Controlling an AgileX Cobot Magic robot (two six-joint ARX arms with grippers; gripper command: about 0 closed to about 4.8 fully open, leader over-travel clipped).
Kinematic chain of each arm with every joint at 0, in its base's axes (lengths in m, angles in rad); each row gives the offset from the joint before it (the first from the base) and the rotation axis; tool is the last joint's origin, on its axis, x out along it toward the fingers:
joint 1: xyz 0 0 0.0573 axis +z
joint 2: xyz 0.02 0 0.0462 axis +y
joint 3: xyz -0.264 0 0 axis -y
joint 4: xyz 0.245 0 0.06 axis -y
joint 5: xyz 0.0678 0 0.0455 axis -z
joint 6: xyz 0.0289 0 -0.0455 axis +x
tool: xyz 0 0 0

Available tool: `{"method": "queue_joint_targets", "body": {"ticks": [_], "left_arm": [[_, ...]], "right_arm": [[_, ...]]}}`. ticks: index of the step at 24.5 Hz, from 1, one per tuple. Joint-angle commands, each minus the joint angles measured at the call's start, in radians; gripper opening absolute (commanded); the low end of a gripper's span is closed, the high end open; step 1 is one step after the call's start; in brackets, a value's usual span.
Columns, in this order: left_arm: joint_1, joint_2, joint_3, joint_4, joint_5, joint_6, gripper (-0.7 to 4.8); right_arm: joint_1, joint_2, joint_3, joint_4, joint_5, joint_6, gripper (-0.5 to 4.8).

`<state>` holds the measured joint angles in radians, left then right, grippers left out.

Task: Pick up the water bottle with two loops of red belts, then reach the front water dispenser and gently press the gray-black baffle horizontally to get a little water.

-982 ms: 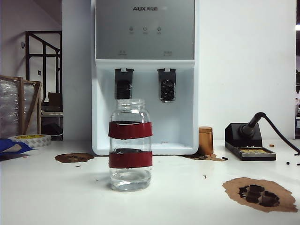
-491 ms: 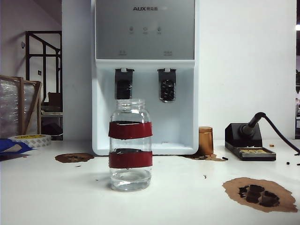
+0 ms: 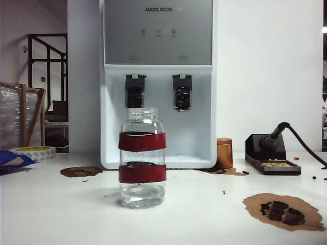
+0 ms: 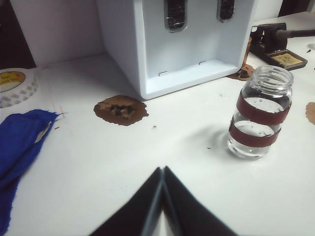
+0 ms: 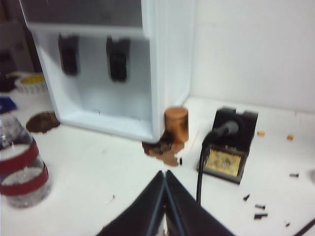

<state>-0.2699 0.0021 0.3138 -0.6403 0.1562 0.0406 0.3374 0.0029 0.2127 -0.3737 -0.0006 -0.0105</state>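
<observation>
In your exterior view, one water bottle (image 3: 142,157) with two red bands stood on the surface (image 3: 194,214), in front of one water dispenser (image 3: 158,84) with two paddles; no arm showed. Your left wrist view had the left claw (image 4: 162,172) pinched together, empty, short of the bottle. Your right wrist view: right claw (image 5: 165,176) likewise pinched together, near one soldering station (image 5: 227,147).
</observation>
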Motion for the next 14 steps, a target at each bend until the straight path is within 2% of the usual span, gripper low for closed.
{"method": "queue_joint_targets", "body": {"ticks": [1, 6, 14], "left_arm": [[0.000, -0.001, -0.007, 0.009, 0.000, -0.004, -0.05], [-0.001, -0.001, -0.076, 0.034, 0.001, -0.004, -0.05], [-0.001, -0.001, -0.093, 0.053, 0.000, -0.004, -0.05]], "right_arm": [[-0.002, 0.000, -0.014, 0.006, -0.001, -0.001, 0.00], [-0.002, 0.000, -0.016, -0.029, 0.000, -0.001, 0.00], [-0.002, 0.000, -0.060, -0.033, 0.000, -0.001, 0.00]]}}
